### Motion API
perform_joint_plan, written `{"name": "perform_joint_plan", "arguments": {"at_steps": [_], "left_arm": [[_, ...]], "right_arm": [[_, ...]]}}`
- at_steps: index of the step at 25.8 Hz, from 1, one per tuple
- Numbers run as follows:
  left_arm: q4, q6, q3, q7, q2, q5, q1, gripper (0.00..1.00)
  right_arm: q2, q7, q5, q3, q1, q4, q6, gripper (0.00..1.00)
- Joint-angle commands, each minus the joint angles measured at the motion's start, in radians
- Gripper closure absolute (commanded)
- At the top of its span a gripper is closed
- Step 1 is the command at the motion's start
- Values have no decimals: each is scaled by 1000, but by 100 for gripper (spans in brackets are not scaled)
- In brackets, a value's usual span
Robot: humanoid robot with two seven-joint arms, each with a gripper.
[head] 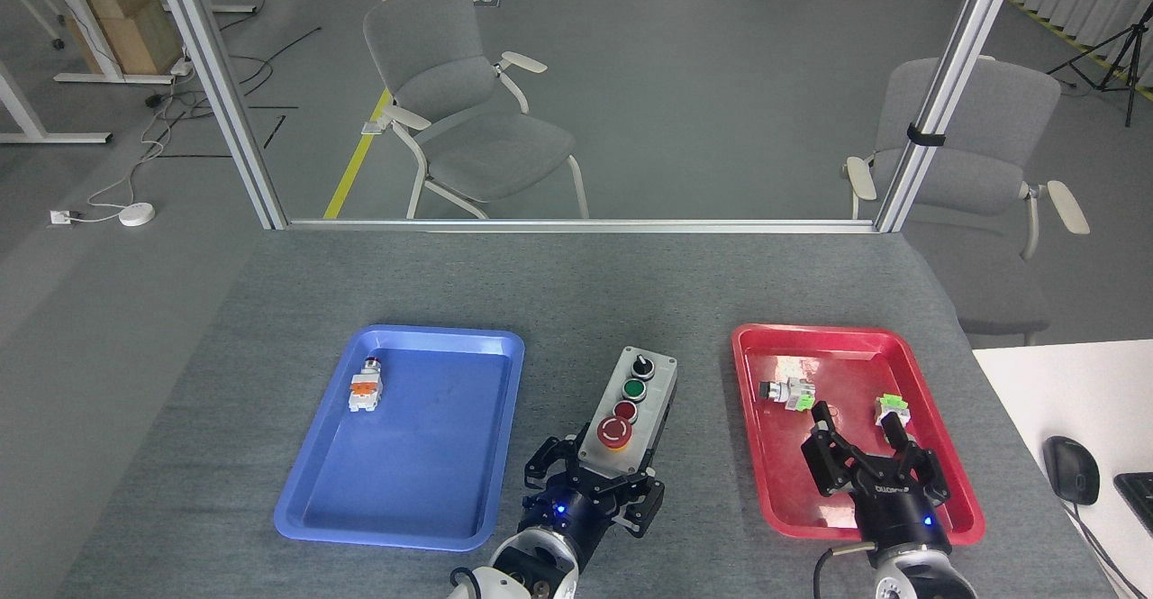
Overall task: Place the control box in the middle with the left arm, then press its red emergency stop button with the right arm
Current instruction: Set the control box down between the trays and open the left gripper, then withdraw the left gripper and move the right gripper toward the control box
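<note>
The control box [635, 401], light grey with a black knob, a green button and a small red button, lies lengthwise over the middle [612, 302] of the speckled grey tabletop, between the two trays. Its red emergency stop button [614, 432] sits at the near end, facing up. My left gripper [596, 475] is shut on that near end, one claw on each long side. Whether the box rests on the fabric or hangs just above it is unclear. My right gripper [856, 426] stands open above the red tray, holding nothing, well to the right of the box.
A blue tray [432, 334] at the left holds a small white-and-orange switch [365, 387]. The red tray [766, 473] at the right holds two small parts [788, 392]. A white desk with a mouse [1070, 468] borders the right. A metal frame rail [576, 225] runs along the far edge.
</note>
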Motion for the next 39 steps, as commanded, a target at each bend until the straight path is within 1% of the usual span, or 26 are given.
{"name": "perform_joint_plan", "arguments": {"at_steps": [1, 4, 8, 9, 10, 11, 12, 14, 15, 16, 21, 22, 23, 24, 25, 26, 27, 28, 29, 31, 32, 34, 36, 37, 39], "left_arm": [[118, -3, -47, -1, -1, 3, -58, 100], [168, -4, -75, -1, -3, 8, -98, 100], [176, -6, -83, -5, -3, 11, -122, 100], [178, -7, -84, -8, -3, 13, -122, 92], [182, -9, -89, -13, -3, 11, -124, 66], [191, -9, -95, -27, -3, 11, -125, 39], [198, -9, -95, -44, -3, 11, -130, 25], [199, -10, -96, -61, -3, 13, -131, 18], [199, -10, -96, -61, -3, 13, -131, 12], [199, -12, -96, -61, -3, 13, -131, 10], [196, -12, -96, -61, -3, 13, -131, 10], [194, -12, -96, -62, -1, 13, -131, 7], [187, -10, -96, -62, -1, 14, -131, 3], [176, -10, -98, -61, -1, 14, -125, 3], [150, -13, -93, -61, 2, 14, -115, 2], [110, -16, -92, -59, 11, 14, -95, 2], [66, -20, -90, -59, 22, 14, -66, 2], [17, -29, -86, -59, 45, 13, -30, 1], [-39, -41, -81, -56, 94, 14, 5, 1], [-161, -62, -63, -53, 190, 17, 69, 1], [-214, -70, -50, -53, 221, 20, 109, 1], [-290, -89, -12, -51, 267, 37, 175, 1], [-361, -118, 62, -48, 313, 48, 232, 1], [-392, -132, 105, -48, 325, 51, 257, 1], [-439, -156, 200, -47, 328, 56, 295, 1]], "right_arm": [[-1, -1, 0, 0, 0, 0, 1, 0], [-3, -1, 0, 0, 0, 0, 3, 0], [-3, -1, -2, 0, 0, 0, 4, 0], [-3, -1, -2, -2, 0, 0, 4, 0], [-4, -1, -6, -3, -2, 0, 3, 0], [-4, -1, -20, -5, -3, 0, 1, 0], [-4, -1, -38, -3, -5, 0, 0, 0], [-4, -1, -58, -3, -8, 0, 1, 0], [-3, -2, -63, -3, -8, 0, 0, 0], [-3, -2, -63, -2, -8, 0, -2, 0], [-3, -1, -61, 0, -5, 0, 1, 1], [-3, -1, -61, 0, -5, 0, 3, 3], [-3, -2, -61, 0, -6, 0, 3, 14], [-3, -1, -61, 0, -6, 0, 0, 34], [-3, -1, -58, 1, -6, 0, -2, 59], [-3, -1, -58, 1, -6, 0, -2, 80], [-3, -1, -52, 3, -8, 0, -9, 89], [-4, -1, -49, 4, -14, 0, -32, 95], [-4, 1, -49, 6, -23, 3, -66, 100], [-4, 1, -51, 18, -36, 14, -127, 100], [-4, 2, -51, 29, -45, 18, -141, 100], [-3, 1, -54, 66, -79, 23, -138, 100], [0, 2, -57, 109, -120, 37, -124, 100], [6, 2, -55, 139, -145, 66, -114, 100], [14, 2, -55, 234, -209, 136, -108, 100]]}}
